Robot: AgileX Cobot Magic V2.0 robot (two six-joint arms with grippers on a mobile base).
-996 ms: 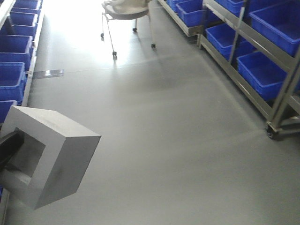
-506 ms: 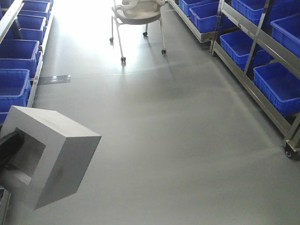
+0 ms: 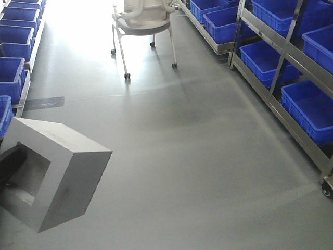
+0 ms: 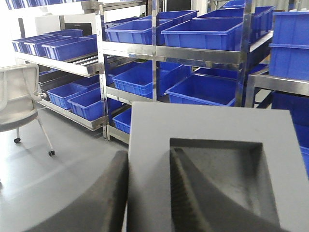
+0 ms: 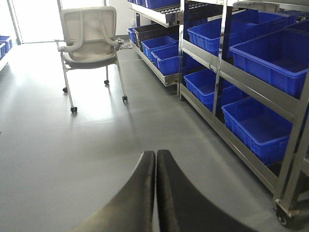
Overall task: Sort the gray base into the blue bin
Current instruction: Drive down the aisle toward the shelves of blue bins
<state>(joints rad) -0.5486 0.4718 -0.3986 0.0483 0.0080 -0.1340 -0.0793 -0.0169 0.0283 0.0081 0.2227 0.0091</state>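
The gray base (image 3: pixel 67 177) hangs above the floor at the lower left of the front view, its square recess facing left. My left gripper (image 4: pixel 148 159) is shut on one wall of the base (image 4: pixel 212 130): one dark finger (image 4: pixel 113 188) lies outside the wall and the other sits inside the recess. My right gripper (image 5: pixel 155 154) is shut with nothing between its fingers, low over the bare floor. Blue bins (image 3: pixel 312 112) fill the steel racks on the right, and more blue bins (image 3: pixel 10 70) line the left side. The left wrist view faces a rack of blue bins (image 4: pixel 207 92).
A white mesh chair on castors (image 3: pixel 143 21) stands in the aisle ahead. Steel racks (image 3: pixel 276 112) run along the right, with a rack castor (image 3: pixel 328 190) at the near end. A dark tape mark (image 3: pixel 44 102) lies on the gray floor at the left.
The whole scene has slid down in the front view: the tape mark, chair and racks are nearer. The gray base keeps the same place in the frame, held by the left gripper.
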